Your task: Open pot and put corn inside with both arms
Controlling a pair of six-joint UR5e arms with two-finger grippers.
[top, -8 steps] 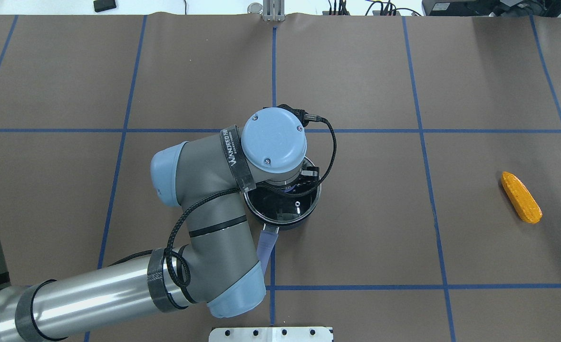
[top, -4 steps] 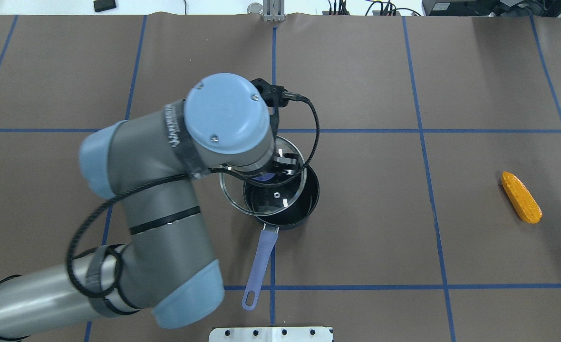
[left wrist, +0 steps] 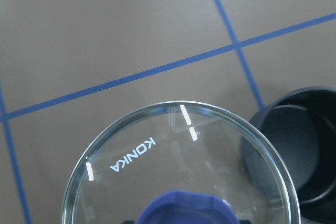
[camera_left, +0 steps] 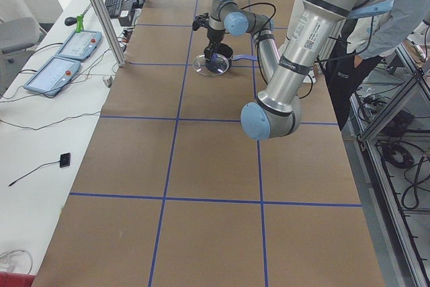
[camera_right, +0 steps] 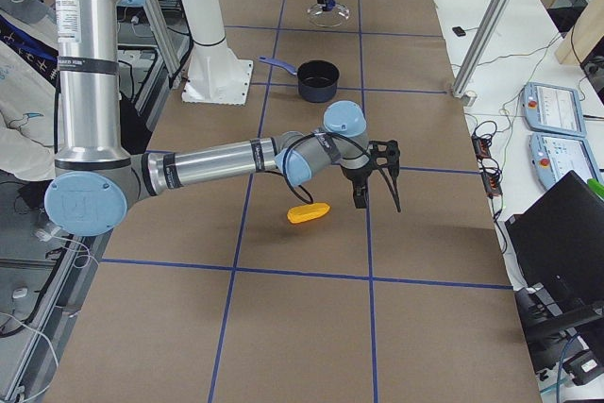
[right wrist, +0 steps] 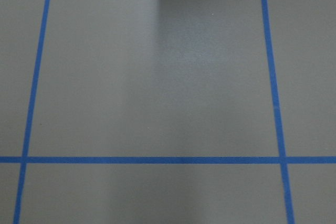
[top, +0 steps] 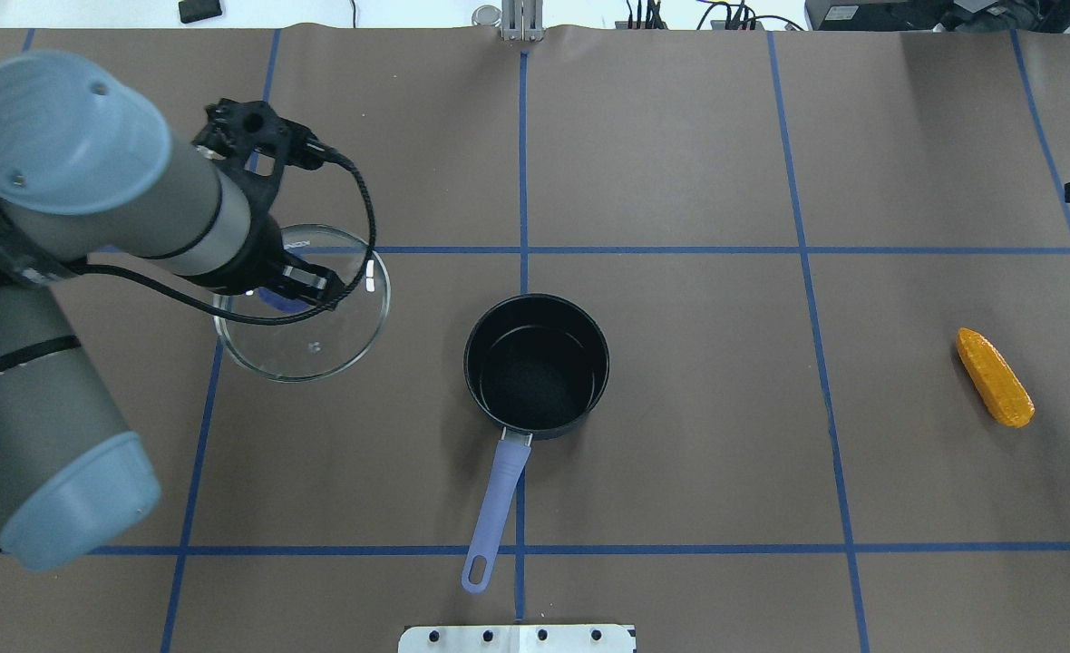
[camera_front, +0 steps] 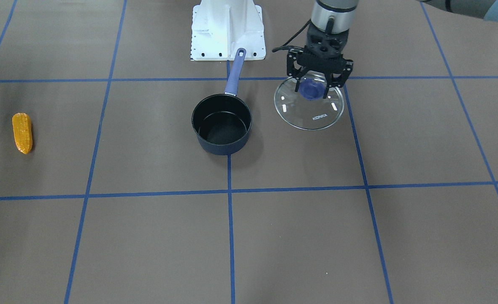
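"Where is the corn (top: 995,377)?"

"It lies flat on the table (top: 680,136), far right, well apart from the open pot (camera_front: 222,147). The right-side view shows the right gripper (camera_right: 377,203) near it, which the front view misses. Its fingers are wide open."

"And the lid (camera_front: 312,112)?"

"The left gripper (camera_front: 314,88) is clamped on its blue knob (left wrist: 184,208), beside the pot."

- left arm (camera_left: 270,113): near and large, drops from top right to a blue-capped elbow over the brown table (camera_left: 201,166); forearm angles off toward the far end
- left gripper (camera_left: 215,58) points down onto a glass lid (camera_left: 205,67); looks clamped on its blue knob, too small to be sure
- purple pot handle (camera_left: 243,57) just beside the lid, pot body visible behind the lid
- person (camera_left: 396,11) at the right edge
- two control tablets (camera_left: 75,44) and a keyboard (camera_left: 121,1) on the white bench, left
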